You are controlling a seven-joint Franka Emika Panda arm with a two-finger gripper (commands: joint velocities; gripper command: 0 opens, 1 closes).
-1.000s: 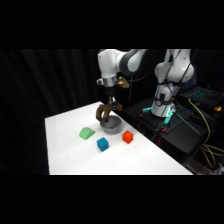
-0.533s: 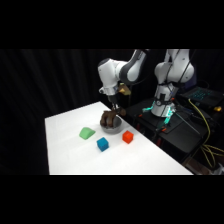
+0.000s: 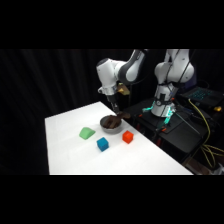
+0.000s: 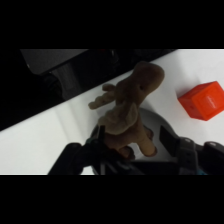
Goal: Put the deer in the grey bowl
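The brown soft toy deer is lying in the small shiny grey metal bowl, head hanging over the rim. The white arm's two-finger gripper is hovering just above the bowl with its fingers spread apart, gripping nothing. A red cube, blue cube and green rounded block are sitting near the bowl on the white table.

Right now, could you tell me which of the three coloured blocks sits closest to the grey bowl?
The red block, just beside the grey bowl holding the deer. The blue block and green block lie farther off.
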